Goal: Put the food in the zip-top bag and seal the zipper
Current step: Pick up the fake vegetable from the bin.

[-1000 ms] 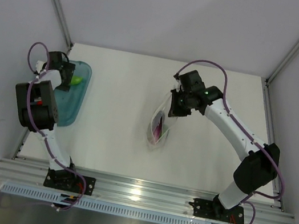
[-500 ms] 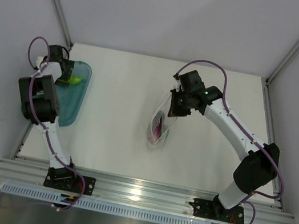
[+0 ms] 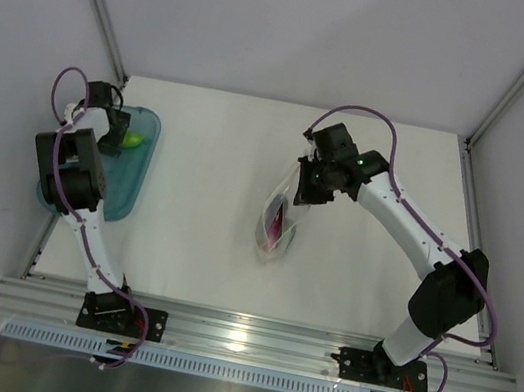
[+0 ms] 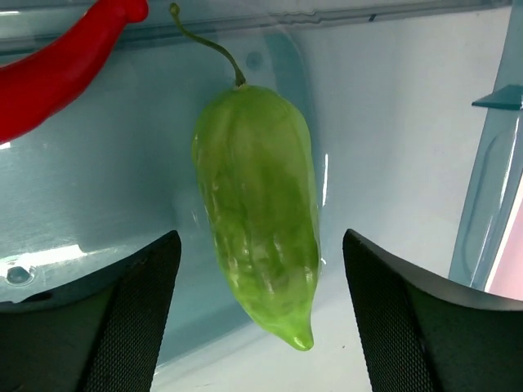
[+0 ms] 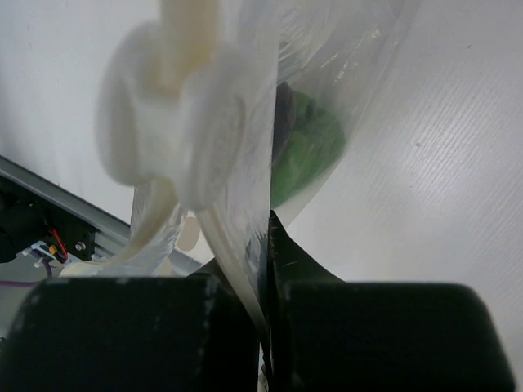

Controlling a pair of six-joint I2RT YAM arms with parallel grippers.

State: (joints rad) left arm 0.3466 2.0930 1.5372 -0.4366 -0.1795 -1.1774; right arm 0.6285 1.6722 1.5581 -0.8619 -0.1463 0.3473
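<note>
The left gripper [image 4: 257, 282] is hovering inside the teal tray [image 4: 392, 122] with its jaws apart, straddling a green pepper [image 4: 257, 220] without touching it. A red chili [image 4: 57, 69] is lying just beside the pepper, against the tray's wall. The right gripper [image 5: 268, 273] is gripping the zip-top bag [image 5: 237, 139] by one edge, jaws clamped together on the plastic, near the middle of the table [image 3: 205, 176]. Inside the bag, a green piece [image 5: 310, 151] and something purple [image 3: 280, 222] are showing.
</note>
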